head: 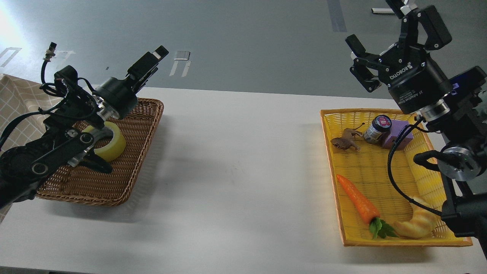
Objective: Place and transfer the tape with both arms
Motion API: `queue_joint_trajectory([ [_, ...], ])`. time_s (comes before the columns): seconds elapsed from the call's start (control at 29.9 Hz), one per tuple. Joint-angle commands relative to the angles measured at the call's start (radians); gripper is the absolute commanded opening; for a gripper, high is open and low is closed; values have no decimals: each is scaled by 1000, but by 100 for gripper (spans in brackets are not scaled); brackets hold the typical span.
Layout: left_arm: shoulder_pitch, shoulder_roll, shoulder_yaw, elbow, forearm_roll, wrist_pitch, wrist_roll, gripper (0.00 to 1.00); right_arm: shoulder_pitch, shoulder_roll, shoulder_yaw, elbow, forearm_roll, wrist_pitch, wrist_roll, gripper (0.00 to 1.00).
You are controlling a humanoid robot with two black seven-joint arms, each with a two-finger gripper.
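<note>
The tape (108, 141) lies flat in the wicker basket (129, 167) at the left, half hidden by the left arm, whose gripper (149, 64) is raised above the far rim holding nothing; I cannot tell how far its fingers are parted. At the right, the other gripper (380, 36) hangs wide and empty above the yellow basket (365, 167). The placing looks done, so next both arms need only pull clear of the white table (243, 160) on a grey floor (243, 38).
</note>
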Motion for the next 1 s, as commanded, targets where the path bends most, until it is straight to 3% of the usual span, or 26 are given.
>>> queue_joint_trajectory([
  [0.0, -9, -53, -66, -47, -117, -58, 5, 98, 42, 0, -3, -25, -8, 0, -1, 100],
  [0.17, -8, -144, -163, -60, -157, -152, 24, 98, 48, 2, -5, -33, -19, -32, -46, 100],
  [0.3, -5, -230, -236, -57, -212, -192, 114, 98, 71, 17, -17, -35, -54, -65, -58, 100],
  [0.43, 9, -279, -316, -57, -283, -236, 128, 98, 123, 45, -58, -67, -74, -110, -70, 100],
  [0.5, 15, -297, -354, -60, -301, -328, 142, 98, 155, 68, -69, -76, -76, -145, -78, 100],
  [0.57, 15, -310, -371, -63, -309, -347, 157, 98, 168, 81, -72, -76, -76, -151, -80, 100],
  [0.7, 14, -368, -442, -57, -375, -315, 258, 98, 177, 123, -74, -70, -74, -157, -80, 100],
  [0.84, 15, -388, -450, -63, -381, -307, 261, 98, 179, 131, -71, -55, -70, -157, -75, 100],
  [0.9, 52, -409, -483, -115, -378, -307, 226, 98, 180, 134, -72, -39, -70, -157, -75, 100],
  [0.97, 81, -423, -514, -143, -373, -304, 221, 98, 177, 134, -75, -36, -70, -157, -75, 100],
])
